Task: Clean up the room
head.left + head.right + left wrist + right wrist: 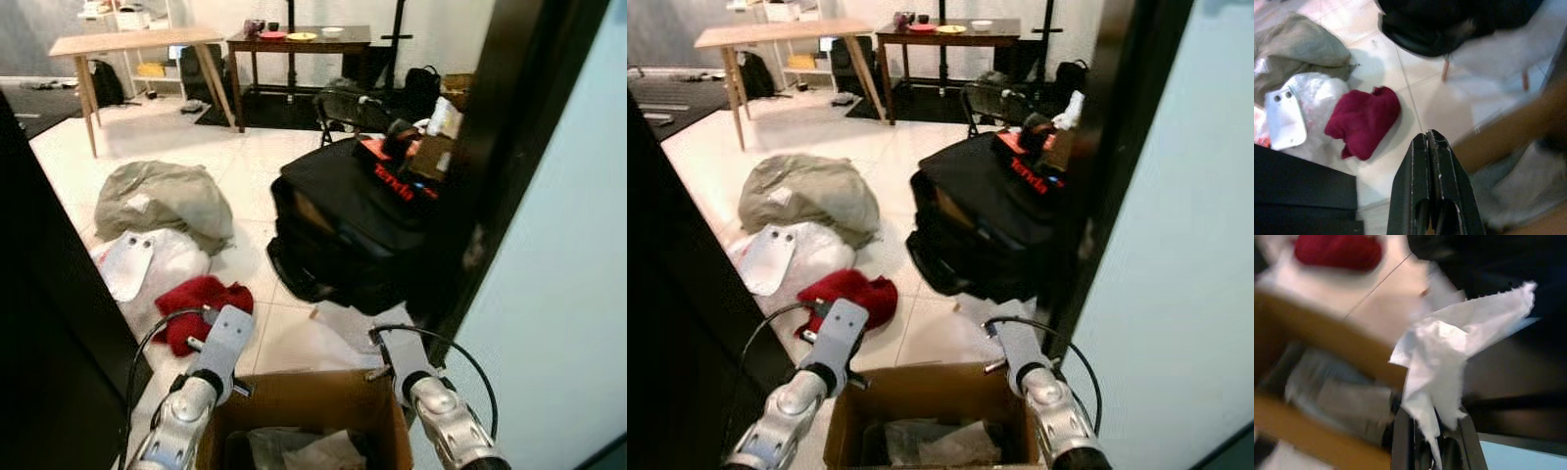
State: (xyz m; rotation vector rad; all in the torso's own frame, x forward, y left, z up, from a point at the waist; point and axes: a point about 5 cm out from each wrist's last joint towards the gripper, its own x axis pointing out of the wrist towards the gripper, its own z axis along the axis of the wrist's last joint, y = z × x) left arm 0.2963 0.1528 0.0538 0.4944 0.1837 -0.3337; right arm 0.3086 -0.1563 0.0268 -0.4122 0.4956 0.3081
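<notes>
**Room inspection: right gripper holds tissue beside box**

Left side: a dark panel point(39, 323) cuts off the left edge of the head views. On the floor point(245, 166) lie an olive cloth heap point(162, 196), a white plastic bag point(171, 259) with a flat white piece point(125, 264) on it, and a red cloth point(201, 308) just beside the bag. What the bag contains cannot be made out.

Left gripper point(1431, 142): fingers pressed together, nothing between them, held above the tiles near the red cloth and at the left rim of the box point(304, 392).

Centre: the cardboard box sits between the two arms, cut off by the lower frame edge. Crumpled grey-white material point(309, 450) lies inside; its nature is unclear.

Behind it, a black bag point(353, 230) rests on something hidden, with red lettering only partly legible. At the far wall stand a pale wooden surface point(137, 41) and a dark surface point(299, 41) carrying small plates, too small to identify.

Right gripper point(1432, 418): clamped on a crumpled white tissue point(1444, 352), seen blurred in the right wrist view, beside the box's right rim. A dark door frame point(509, 147) and pale wall point(568, 294) close off the right.
</notes>
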